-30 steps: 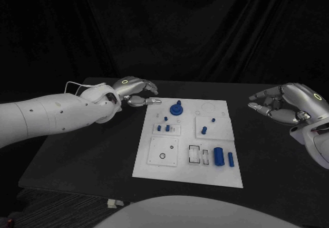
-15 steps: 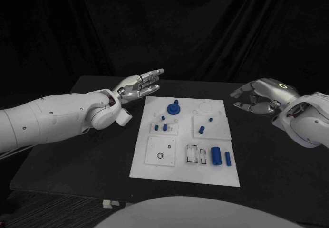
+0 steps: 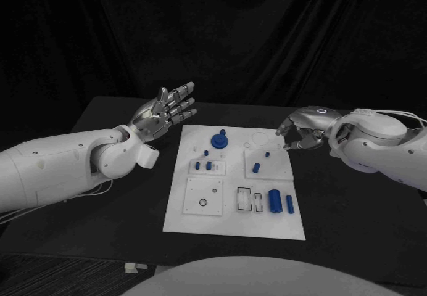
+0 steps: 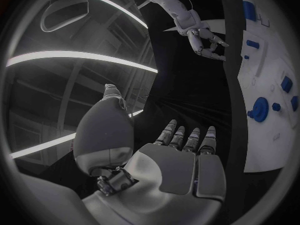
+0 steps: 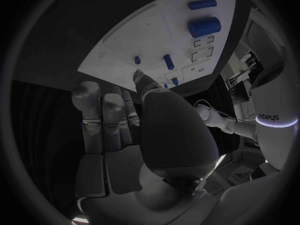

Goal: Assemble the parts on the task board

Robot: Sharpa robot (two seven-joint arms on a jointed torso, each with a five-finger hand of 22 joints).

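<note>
A white task board [image 3: 233, 225] lies mid-table, carrying small blue parts [image 3: 275, 201]. The left hand [image 3: 165, 111] is raised off the board's far left corner, fingers spread, holding nothing. The right hand [image 3: 302, 131] hovers at the board's far right corner, fingers curled downward, empty as far as shows.

We see the left arm reaching in from the left, its left hand [image 3: 166, 110] raised with palm sideways and fingers spread, holding nothing. The right arm comes from the right; its right hand [image 3: 302, 128] hangs palm down, fingers curled inward, holding nothing.
</note>
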